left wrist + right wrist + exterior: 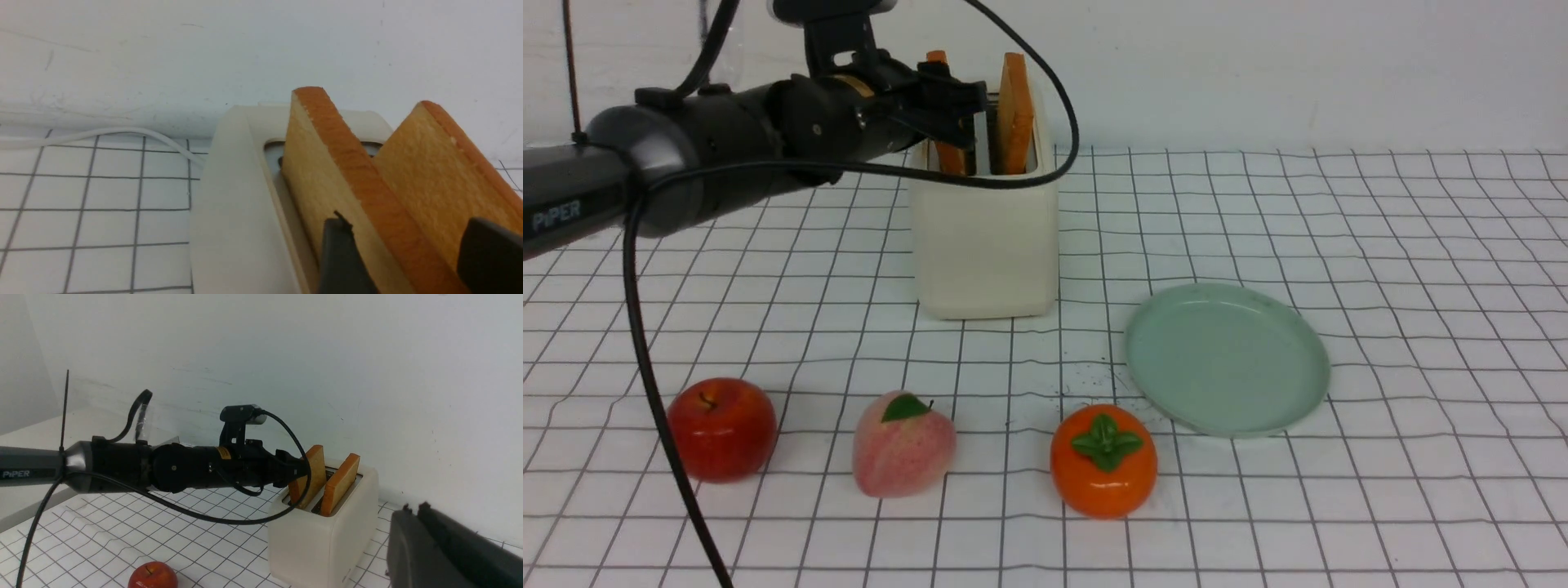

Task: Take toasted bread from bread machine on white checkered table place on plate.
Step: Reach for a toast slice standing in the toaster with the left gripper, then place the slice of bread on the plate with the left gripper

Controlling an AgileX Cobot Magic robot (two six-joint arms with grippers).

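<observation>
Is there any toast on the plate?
No, the plate lies bare in the front view; nothing rests on it.

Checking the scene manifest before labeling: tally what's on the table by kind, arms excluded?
Toast slices: 2
Toaster: 1
Plate: 1
Fruit: 3 (apple, peach, persimmon)
Total: 7
</observation>
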